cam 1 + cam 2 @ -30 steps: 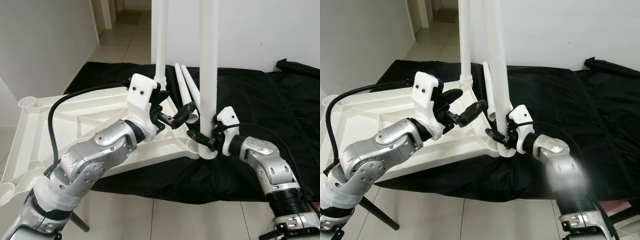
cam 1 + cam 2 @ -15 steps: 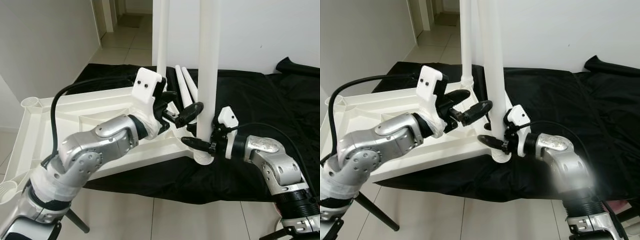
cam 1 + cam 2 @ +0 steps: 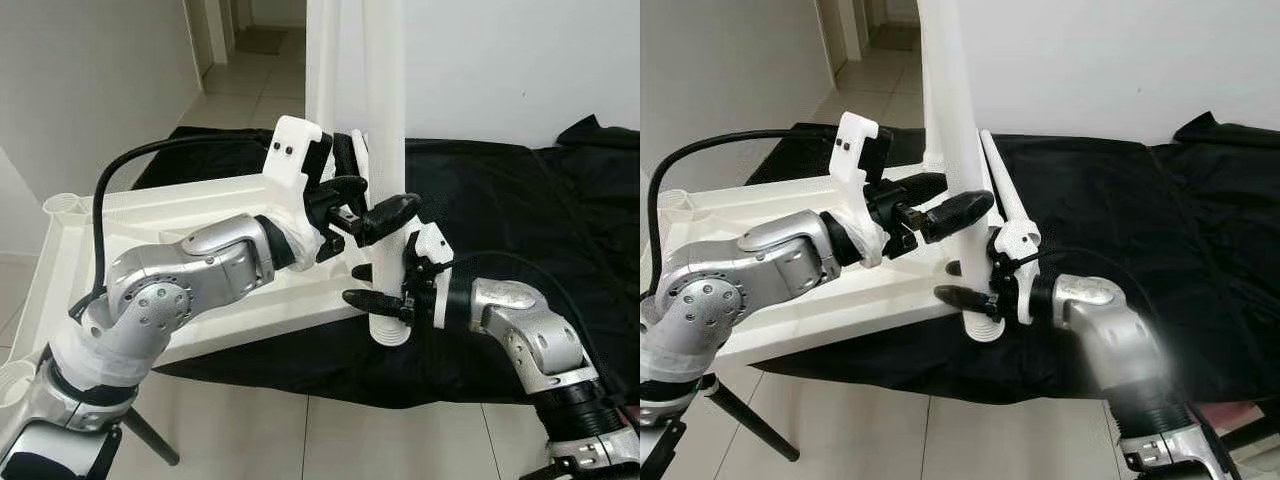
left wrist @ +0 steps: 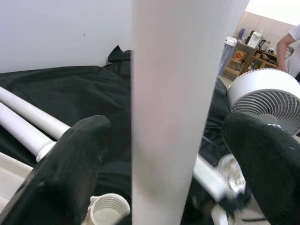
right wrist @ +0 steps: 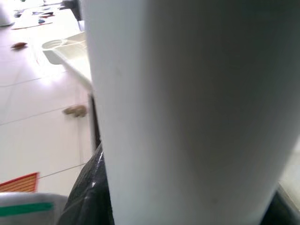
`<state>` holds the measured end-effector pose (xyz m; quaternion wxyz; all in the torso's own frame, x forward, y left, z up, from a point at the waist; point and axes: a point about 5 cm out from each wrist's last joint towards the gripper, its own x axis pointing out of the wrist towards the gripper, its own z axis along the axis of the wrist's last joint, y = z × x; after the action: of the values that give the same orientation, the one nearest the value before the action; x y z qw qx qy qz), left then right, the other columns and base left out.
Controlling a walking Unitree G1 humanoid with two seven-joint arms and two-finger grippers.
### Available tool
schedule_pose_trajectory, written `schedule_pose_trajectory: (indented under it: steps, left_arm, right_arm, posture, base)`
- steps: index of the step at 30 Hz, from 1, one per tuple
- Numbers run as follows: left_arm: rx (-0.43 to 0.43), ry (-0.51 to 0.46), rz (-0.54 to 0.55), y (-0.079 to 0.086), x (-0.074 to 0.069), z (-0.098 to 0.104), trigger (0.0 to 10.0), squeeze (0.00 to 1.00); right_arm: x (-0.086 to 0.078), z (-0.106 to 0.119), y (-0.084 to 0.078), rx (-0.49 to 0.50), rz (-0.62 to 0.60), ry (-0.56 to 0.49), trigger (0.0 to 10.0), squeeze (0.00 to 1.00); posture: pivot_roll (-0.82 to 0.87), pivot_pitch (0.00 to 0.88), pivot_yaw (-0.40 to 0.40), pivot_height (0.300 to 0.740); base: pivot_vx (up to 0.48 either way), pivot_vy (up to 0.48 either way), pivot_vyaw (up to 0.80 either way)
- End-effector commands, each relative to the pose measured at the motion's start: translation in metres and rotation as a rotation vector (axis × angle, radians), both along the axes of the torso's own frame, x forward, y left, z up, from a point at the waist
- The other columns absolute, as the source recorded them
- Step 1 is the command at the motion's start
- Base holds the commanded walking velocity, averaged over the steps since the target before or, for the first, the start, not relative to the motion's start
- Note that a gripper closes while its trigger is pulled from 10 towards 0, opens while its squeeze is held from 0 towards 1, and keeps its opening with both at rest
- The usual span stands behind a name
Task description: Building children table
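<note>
Pincers: right pincer point(image 3: 385, 300) clamps the leg point(image 3: 385, 130) low down, just above its ribbed foot; left pincer point(image 3: 365, 205) is higher up, fingers spread either side of the leg, not closed on it.
Left wrist view: leg point(image 4: 178, 108) runs between the two black fingers point(image 4: 75, 168) with a gap showing on each side, so wide, no grip yet.
Right wrist view: leg point(image 5: 187, 112) right up against the camera, consistent with a firm hold.
Leg: upright, slightly tilted, foot at the near corner of the tabletop point(image 3: 150, 215).
Tabletop: white, lying upside down, half on the black-draped bench point(image 3: 500, 200), half overhanging the floor.
Other legs: one already stands at the far corner point(image 3: 322, 60); two spares point(image 3: 1002, 195) lie on the cloth just behind.
Change: a second ago the left pincer was off to the side of the leg; it has since swung in to bracket the leg. Leg and right pincer have shifted toward the robot's left along the edge.
Foot: looks lifted off or sliding at the corner socket, can't tell whether it's seated.
Meaning: my read, re-seating in progress, left coming in to steady the top while right aligns the foot.
Risk: leg tilt; a crooked entry could jam in the socket.
</note>
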<state>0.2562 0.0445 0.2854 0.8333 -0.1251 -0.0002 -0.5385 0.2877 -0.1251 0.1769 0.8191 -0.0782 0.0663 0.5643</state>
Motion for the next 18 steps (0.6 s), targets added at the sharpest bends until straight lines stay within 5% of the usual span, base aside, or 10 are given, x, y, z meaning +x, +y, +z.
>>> schedule_pose_trajectory:
  steps: [1,11,12,18]
  left_arm:
    - [-0.064,-0.128,-0.491,-0.004,-0.021,0.007,10.0,0.0]
    - [-0.066,-0.115,-0.439,-0.003,-0.012,0.009,10.0,0.0]
    - [-0.083,-0.102,-0.447,-0.002,-0.012,0.01,0.0,0.0]
    - [-0.109,-0.088,-0.459,0.003,-0.011,0.013,0.0,0.0]
  right_arm:
    - [-0.006,0.0,0.009,0.007,0.046,0.007,10.0,0.0]
    - [-0.013,-0.003,0.018,0.005,0.093,0.022,10.0,0.0]
    - [-0.014,-0.003,0.017,0.005,0.09,0.025,10.0,0.0]
    - [-0.014,-0.004,0.013,0.005,0.072,0.035,10.0,0.0]
  posture:
    - [0.0,0.0,0.031,0.74]
    - [-0.01,0.0,0.038,0.74]
    - [-0.01,0.0,0.04,0.74]
    - [-0.01,0.0,0.044,0.74]
  base:
    - [0.0,0.0,0.0]
    - [0.0,0.0,0.0]
    - [0.0,0.0,0.0]
    - [0.0,0.0,0.0]
